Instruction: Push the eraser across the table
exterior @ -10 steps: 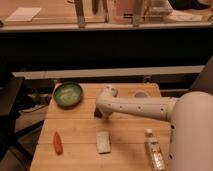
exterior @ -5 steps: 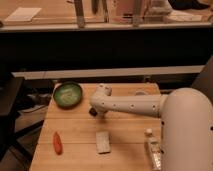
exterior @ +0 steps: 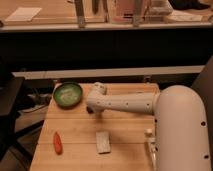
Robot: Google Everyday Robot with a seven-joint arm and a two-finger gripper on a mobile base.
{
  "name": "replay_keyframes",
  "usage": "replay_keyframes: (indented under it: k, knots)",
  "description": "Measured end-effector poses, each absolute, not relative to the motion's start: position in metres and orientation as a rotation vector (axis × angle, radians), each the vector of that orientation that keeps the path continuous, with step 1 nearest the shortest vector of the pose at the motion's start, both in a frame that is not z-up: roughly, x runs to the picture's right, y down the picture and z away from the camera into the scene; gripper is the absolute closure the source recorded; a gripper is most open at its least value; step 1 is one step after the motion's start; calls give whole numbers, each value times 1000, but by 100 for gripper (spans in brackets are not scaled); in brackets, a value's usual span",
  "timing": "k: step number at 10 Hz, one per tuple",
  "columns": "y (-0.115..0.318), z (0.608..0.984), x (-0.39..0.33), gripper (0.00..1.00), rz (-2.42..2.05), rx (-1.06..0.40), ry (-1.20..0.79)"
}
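The gripper is down at the table surface now, just right of the green bowl, tucked under the white elbow-like end of the arm. There's a small dark shape right there at its tip, which I'd guess is the eraser, touching or very nearly touching the tool (most of it is hidden by the arm, so I'm not certain). I honestly cannot tell how the gripper is set from here. Compared with a second ago, the arm has swung left and back toward the bowl end of the table: earlier its tip sat closer to the middle of the planks, above the pale grey-white pad, and half a second ago it was already partway over. So my read is the push is underway, with the eraser being shoved toward the far-left part of the top. The pad, the orange carrot-shaped thing and the bottle by the robot's body haven't budged. One worry: a bit more travel that way and the eraser bumps the bowl.
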State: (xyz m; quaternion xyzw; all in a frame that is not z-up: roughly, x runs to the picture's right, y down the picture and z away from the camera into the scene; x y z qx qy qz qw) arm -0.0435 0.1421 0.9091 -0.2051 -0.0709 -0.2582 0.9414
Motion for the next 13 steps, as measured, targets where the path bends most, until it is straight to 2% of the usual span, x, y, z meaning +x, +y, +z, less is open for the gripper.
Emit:
replay_keyframes:
  k: [13]
  knots:
    - [136, 921, -65, 95, -597, -409, -148]
